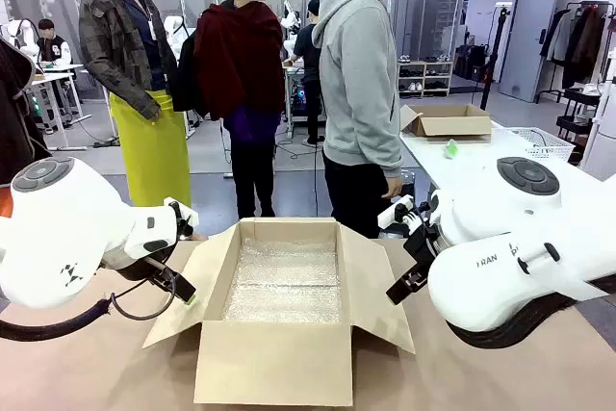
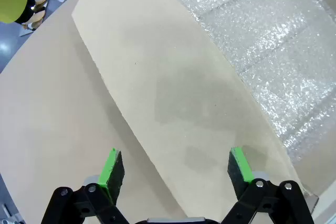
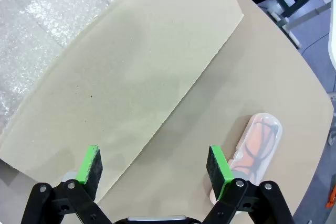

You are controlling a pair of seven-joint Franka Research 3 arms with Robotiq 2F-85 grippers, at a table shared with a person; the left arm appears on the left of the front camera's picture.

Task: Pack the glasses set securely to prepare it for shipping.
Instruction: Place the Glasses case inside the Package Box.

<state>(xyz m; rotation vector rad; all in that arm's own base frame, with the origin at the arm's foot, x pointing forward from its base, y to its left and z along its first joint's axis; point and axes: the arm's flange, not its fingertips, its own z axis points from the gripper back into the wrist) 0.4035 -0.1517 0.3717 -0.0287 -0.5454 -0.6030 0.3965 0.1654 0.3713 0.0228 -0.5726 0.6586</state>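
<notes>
One case of the glasses set, the pale pink case (image 3: 260,142), lies flat on the counter (image 3: 210,103) outside the cardboard box (image 1: 274,363). It is on the right arm's side, apart from the box's outfolded flap (image 3: 131,77). Eyeglass frames show through its see-through top.

The right claw (image 3: 153,169) hangs over the flap's edge with its fingers spread wide and nothing between them. The case sits off to one side of it, beyond the green pad (image 3: 218,167) at the wrist picture's right, its near end hidden behind that finger. Its long axis runs up the wrist picture, tilted a little, about crosswise to the line between the two pads. A sideways shift would probably set the claw astride the case's narrow width with little turning of the wrist.

The left claw (image 2: 175,170), likewise spread and empty, hovers over the opposite flap beside the bubble wrap (image 1: 284,286) lining. The right arm is therefore judged the nearer one for the pick.
</notes>
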